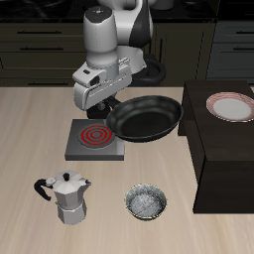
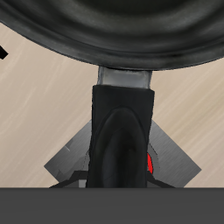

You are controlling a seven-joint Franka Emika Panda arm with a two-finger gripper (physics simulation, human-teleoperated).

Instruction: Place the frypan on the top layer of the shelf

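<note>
The frypan (image 1: 147, 117) is a round black pan, held level above the table between the burner plate and the shelf (image 1: 226, 159). My gripper (image 1: 101, 102) is shut on the end of its long black handle (image 1: 115, 107). In the wrist view the pan's bowl (image 2: 114, 31) fills the far part and the handle (image 2: 122, 131) runs straight toward the camera; my fingertips are hidden there. The shelf is a large dark box beside the pan, its flat top about level with the pan's rim. The pan's rim is close to the shelf's near edge.
A white plate with a red rim (image 1: 234, 105) lies on the shelf's top. The grey burner plate with red rings (image 1: 94, 139) (image 2: 175, 162) lies under the handle. A moka pot (image 1: 67, 196) and a small speckled bowl (image 1: 146, 202) stand near the table's front edge. Dark cabinets (image 1: 40, 45) stand behind.
</note>
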